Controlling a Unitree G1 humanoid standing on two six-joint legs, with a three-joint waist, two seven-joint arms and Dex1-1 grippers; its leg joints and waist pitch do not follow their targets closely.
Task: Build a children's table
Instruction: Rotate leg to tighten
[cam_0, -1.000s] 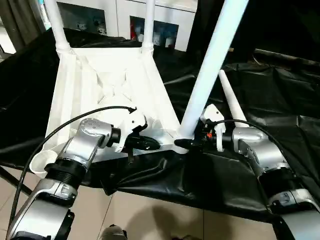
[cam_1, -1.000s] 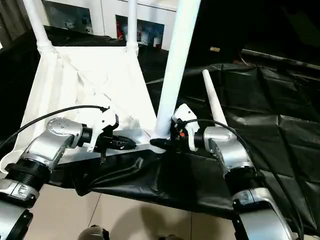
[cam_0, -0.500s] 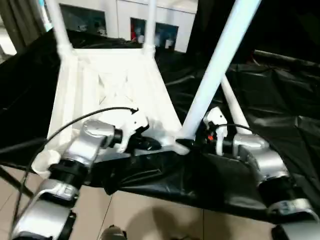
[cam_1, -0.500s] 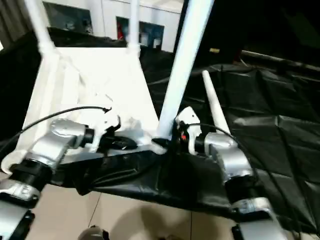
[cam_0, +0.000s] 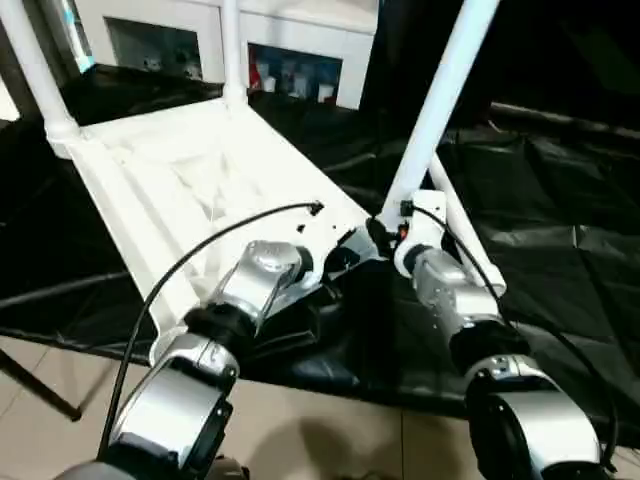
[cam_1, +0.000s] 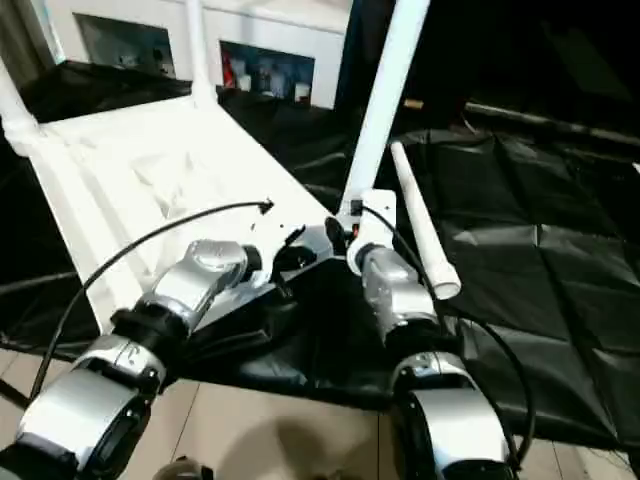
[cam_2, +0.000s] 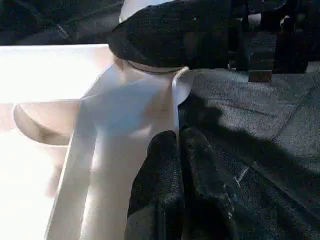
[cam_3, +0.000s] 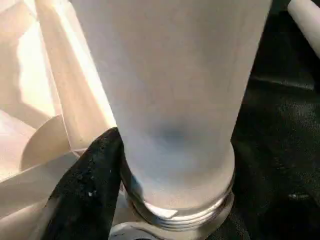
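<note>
The children's table (cam_0: 190, 170) lies upside down on a surface draped in crinkled black sheeting (cam_0: 560, 230), its ribbed white plastic underside facing up. Its round corner sockets serve as the containers: two far sockets, at about 10 and 12 o'clock, each carry an upright smooth white tube leg. The near-right socket carries a third leg (cam_0: 440, 95), which stands tilted; a threaded collar shows at its base in the right wrist view. A fourth leg (cam_1: 420, 225), loose, lies on the sheeting at 3 o'clock of that socket.

Right claw (cam_0: 385, 235): jaws spread around the base of the seated third leg, one black finger (cam_3: 85, 185) against it.

Left claw (cam_2: 177, 165): fingers closed on the tabletop's rim beside the same socket.

A white cabinet (cam_0: 270, 45) with glass doors stands at 12 o'clock.
</note>
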